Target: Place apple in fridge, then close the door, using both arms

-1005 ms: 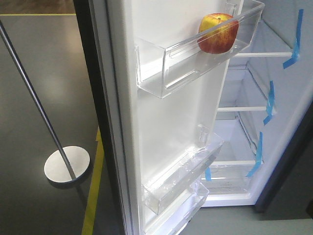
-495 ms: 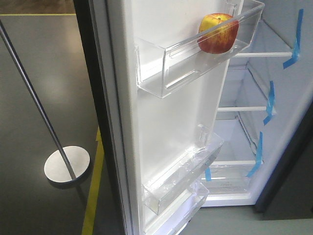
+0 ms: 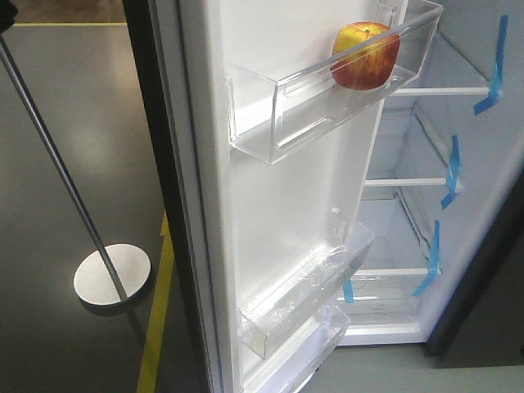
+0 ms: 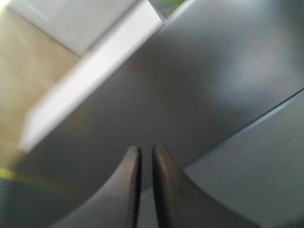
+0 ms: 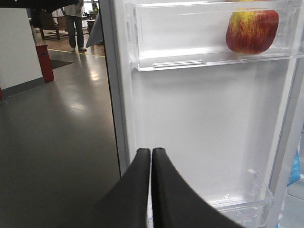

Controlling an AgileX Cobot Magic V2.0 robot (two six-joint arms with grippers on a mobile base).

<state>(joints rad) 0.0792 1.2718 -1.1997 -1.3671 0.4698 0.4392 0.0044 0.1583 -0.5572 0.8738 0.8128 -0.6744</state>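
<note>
1. My left gripper: dark tapered fingers drawn nearly together, only a thin slit between them, nothing held. The view is blurred; a smooth dark grey surface lies ahead.
2. Far left: glossy dark grey floor; a slim metal pole leans up from a round, flat disc base. A yellow floor line runs beside the door's foot.
3. The door stands open: dark edge, smooth white inner face, clear plastic bins.
4. The apple, round, red with yellow patches, sits at the right end of the upper bin.
5. The fridge, to the right: white walls, white shelves, blue tape strips on the shelf edges.
6. My right gripper: fingers pressed together, empty, facing the door's white face below the apple.
</note>
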